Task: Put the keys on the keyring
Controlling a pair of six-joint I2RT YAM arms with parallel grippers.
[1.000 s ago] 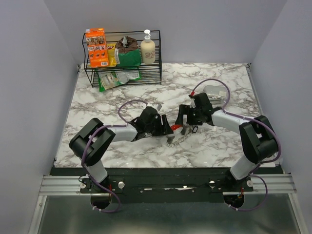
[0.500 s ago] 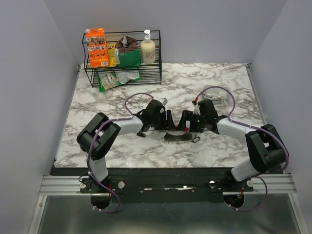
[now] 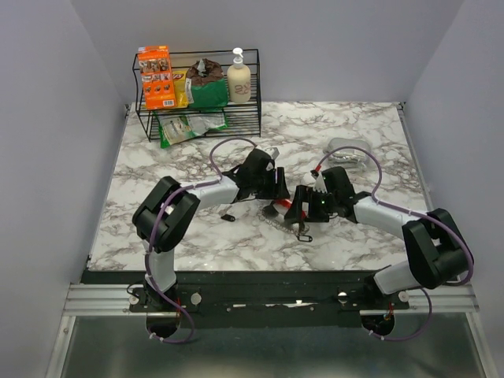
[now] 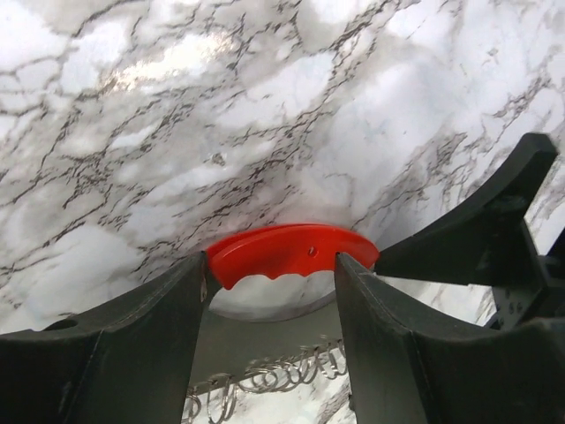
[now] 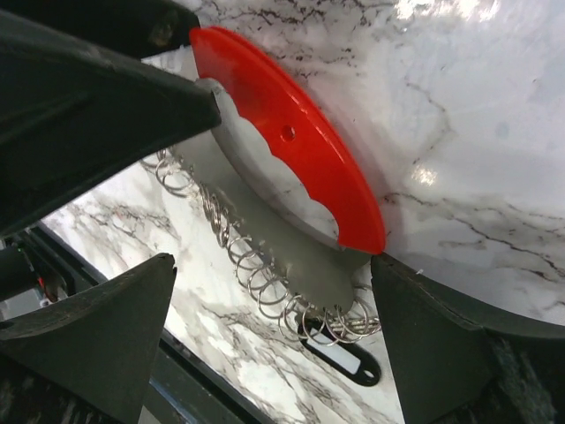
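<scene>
while the left gripper (image 4: pixel 269 274) sits part open at the keyring's red edge, the right gripper (image 5: pixel 274 265) gapes empty around it; i'd hold it level and fetch the black key (image 3: pixel 228 216).

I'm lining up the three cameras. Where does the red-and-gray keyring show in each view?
Top external: the keyring sits mid-table, between the two arm tips.
Left wrist: lower centre, red curve uppermost.
Right wrist: upper centre, running diagonally down to the right.
Shared landmark: the row of silver rings along its gray side.
</scene>
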